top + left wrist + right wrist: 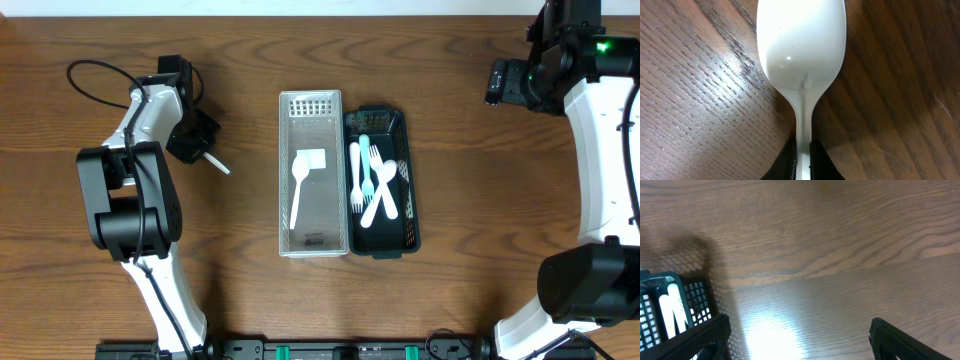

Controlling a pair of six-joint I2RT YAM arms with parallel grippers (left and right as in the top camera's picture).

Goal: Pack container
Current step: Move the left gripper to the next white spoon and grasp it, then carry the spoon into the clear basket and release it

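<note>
Spoon (pixel 801 45) of white plastic sits pinched by its thin handle in the left gripper (pixel 197 138), whose fingers are closed tight on the stem. The bowl sticks out ahead of the fingertips, low over the wood. It is toward the left edge of the desk, somewhat nearer the far edge than the near one. In the overhead view its long axis slants out of the jaws toward the near right, roughly toward the clear tray (pixel 330 200) in the middle of the desk, with bare wood between them. The tray runs lengthwise from far edge to near edge, and a second white spoon (pixel 299 185) lies in it along that line, so I judge the held spoon wants turning to match before it goes down. Close beside the tray on its right, the black basket (pixel 414 225) holds forks and spoons. The right gripper (pixel 800 335), near the far right corner, is spread wide and empty, and is much farther from the held spoon
</note>
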